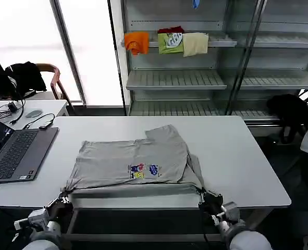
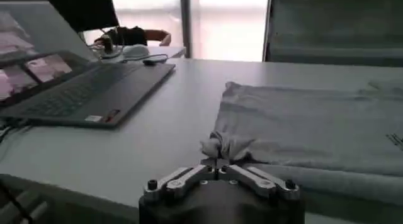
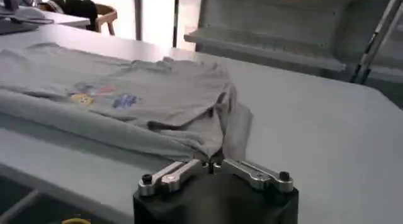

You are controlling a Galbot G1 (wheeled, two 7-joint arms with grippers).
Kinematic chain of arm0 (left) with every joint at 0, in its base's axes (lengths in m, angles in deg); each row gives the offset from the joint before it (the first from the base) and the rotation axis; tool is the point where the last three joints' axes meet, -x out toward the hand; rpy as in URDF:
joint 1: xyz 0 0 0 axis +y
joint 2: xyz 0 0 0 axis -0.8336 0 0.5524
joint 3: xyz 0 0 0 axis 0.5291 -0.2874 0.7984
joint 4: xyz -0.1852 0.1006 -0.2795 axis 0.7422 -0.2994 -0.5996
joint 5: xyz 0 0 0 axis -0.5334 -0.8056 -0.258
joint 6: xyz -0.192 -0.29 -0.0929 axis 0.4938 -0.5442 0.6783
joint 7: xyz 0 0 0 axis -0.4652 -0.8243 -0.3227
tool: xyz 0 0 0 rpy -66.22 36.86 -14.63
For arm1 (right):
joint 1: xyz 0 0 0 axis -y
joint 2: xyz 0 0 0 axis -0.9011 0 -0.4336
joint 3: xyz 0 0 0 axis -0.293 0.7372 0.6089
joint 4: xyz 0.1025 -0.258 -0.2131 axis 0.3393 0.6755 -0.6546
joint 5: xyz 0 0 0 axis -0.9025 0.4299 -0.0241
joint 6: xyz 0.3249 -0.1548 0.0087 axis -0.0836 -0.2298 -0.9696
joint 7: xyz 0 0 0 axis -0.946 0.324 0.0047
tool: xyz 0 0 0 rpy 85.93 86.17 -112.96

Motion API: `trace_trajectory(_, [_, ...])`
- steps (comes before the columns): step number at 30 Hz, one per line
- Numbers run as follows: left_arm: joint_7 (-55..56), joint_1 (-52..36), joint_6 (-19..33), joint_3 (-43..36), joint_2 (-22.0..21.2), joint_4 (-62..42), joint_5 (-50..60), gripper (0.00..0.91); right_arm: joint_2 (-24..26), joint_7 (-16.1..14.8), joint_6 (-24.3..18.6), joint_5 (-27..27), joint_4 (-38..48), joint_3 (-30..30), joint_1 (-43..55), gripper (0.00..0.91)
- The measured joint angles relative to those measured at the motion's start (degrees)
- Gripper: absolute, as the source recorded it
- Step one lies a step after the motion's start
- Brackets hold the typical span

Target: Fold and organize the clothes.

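Left claw (image 1: 64,200) pinched tight on the shirt's (image 1: 135,162) near-left corner, at the table (image 1: 237,156) front edge. Right claw (image 1: 203,197) likewise clamped on the near-right corner. Shirt lies flat mid-table, grey, colour print (image 1: 145,171) facing up, near hem pulled to the edge between both claws. Laptop (image 1: 13,151) sits well to the left.

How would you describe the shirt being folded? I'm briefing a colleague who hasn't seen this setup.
On the white table, right of the laptop, lies a light grey shirt near the front edge. The left gripper and right gripper pinch its near corners; its small multicoloured chest print sets it apart.
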Motion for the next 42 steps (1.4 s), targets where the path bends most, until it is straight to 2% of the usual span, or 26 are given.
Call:
trace_trajectory(7, [2.8, 1.8, -0.1, -0.2, -0.1, 2.3, 2.3, 0.907, -0.2, 2.8, -0.7, 1.0, -1.8, -0.1, -3.2, 0.907])
trace_trajectory(14, [4.5, 2.9, -0.8, 0.2, 0.2, 5.3, 3.7, 0.907, -0.5, 7.1, -1.4, 1.2, -4.9, -1.1, -6.9, 0.907])
trace_trajectory(19, [4.7, 2.5, -1.7, 0.7, 0.9, 8.7, 4.5, 0.907, -0.5, 9.9, -1.6, 0.9, -8.2, -3.5, -9.8, 0.907])
trace_trajectory(24, [4.1, -0.4, -2.4, 0.5, 1.8, 10.3, 3.5, 0.907, -0.9, 10.9, -1.1, -0.1, -11.2, -7.0, -10.3, 0.907])
trace_trajectory(27, [1.8, -3.3, -2.1, 0.4, 2.4, 10.0, 2.9, 0.907, -1.0, 9.9, -1.1, -0.5, -11.5, -8.6, -8.2, 0.907])
trace_trajectory(31, [-3.3, -8.7, -1.1, -0.3, 2.6, 6.7, 2.0, 0.907, -1.8, 6.0, -1.4, -0.7, -8.3, -8.2, -1.2, 0.907])
trace_trajectory(37, [-11.3, -18.1, -1.1, -1.8, 3.6, -2.0, 0.0, 0.907, -5.3, -0.1, -0.7, -2.0, 2.8, -2.7, 15.5, 0.907])
trace_trajectory(42, [-16.8, -25.1, -2.3, -3.2, 3.6, -9.3, -1.3, 0.907, -9.6, -3.6, 0.0, -2.2, 14.3, 3.3, 29.4, 0.907])
